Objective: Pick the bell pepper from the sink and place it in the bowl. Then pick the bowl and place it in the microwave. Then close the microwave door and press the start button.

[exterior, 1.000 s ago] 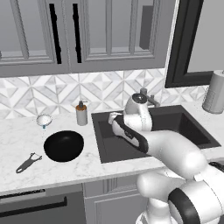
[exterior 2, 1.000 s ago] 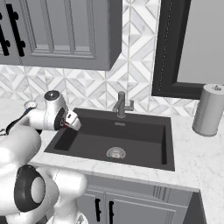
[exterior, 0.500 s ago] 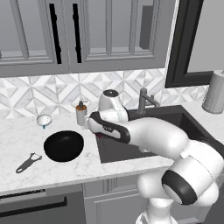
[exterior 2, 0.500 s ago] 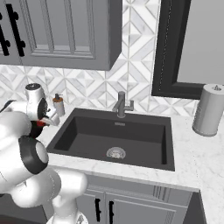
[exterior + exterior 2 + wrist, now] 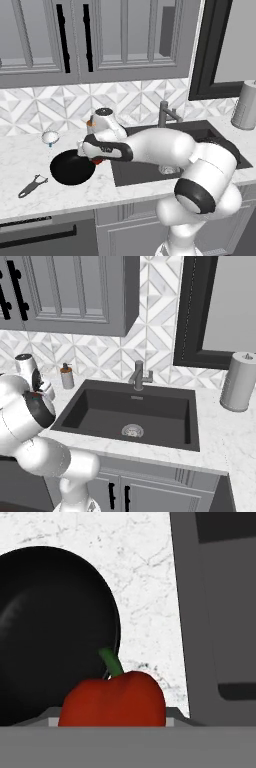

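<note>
1. While carried between the jaws, bell pepper (image 5: 114,699) sits low in hand view, green stem pointing up toward the bowl (image 5: 52,632); pincer (image 5: 98,159) clamped on it at about half its spread, tips showing on either side of the fruit.
2. Seen from left base view: red of the pepper just visible under the hand, at the right rim of the bowl (image 5: 72,168), above the counter (image 5: 30,160). Not yet in the bowl; out of the sink (image 5: 131,415).
3. Handling, pepper: judged light, hollow, glossy and waxy skin, so likely slippery; walls firm but liable to dent under hard squeeze. Best held across the broad shoulders of the body, not by the stem.
4. Handling, bowl: judged rigid, smooth, heavier than the pepper; too wide to span. Take hold at the rim, one finger inside and one outside. Glossy wall may slip and tilt if gripped loosely.
5. Risk on release: roundish pepper may roll inside the bowl; lower release near the centre seems safer than a drop at the rim.
6. Nearby: small white strainer (image 5: 50,137) behind the bowl, peeler (image 5: 32,185) in front, both apart from it.
</note>
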{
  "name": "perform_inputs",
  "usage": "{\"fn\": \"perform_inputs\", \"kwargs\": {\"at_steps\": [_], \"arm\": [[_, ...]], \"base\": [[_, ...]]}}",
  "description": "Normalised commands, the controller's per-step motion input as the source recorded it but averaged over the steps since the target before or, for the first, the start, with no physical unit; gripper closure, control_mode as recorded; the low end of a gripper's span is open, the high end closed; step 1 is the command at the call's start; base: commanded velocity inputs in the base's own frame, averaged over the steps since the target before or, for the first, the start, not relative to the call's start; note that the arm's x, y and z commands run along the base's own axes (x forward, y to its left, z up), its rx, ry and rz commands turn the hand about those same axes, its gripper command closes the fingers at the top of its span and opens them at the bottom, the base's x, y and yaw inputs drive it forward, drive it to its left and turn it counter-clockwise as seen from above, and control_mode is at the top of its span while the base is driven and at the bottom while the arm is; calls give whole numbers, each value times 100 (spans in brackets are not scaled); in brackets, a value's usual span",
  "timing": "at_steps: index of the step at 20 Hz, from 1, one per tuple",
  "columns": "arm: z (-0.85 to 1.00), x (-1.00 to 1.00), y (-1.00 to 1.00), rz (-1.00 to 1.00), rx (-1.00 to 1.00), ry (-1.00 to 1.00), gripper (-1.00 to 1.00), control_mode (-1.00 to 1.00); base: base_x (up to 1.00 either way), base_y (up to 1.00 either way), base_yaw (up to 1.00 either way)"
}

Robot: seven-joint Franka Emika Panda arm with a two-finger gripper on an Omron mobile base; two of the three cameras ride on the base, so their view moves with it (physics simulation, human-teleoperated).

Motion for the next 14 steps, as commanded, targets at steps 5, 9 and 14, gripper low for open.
{"fn": "perform_inputs", "kwargs": {"at_steps": [5, 9, 14], "arm": [[0, 20, 31, 0, -7, 11, 100, -100], [-16, 24, 25, 0, -11, 12, 100, -100], [-35, 19, 20, -1, -7, 8, 100, -100]], "base": [[0, 0, 0], [0, 0, 0], [0, 0, 0]]}}
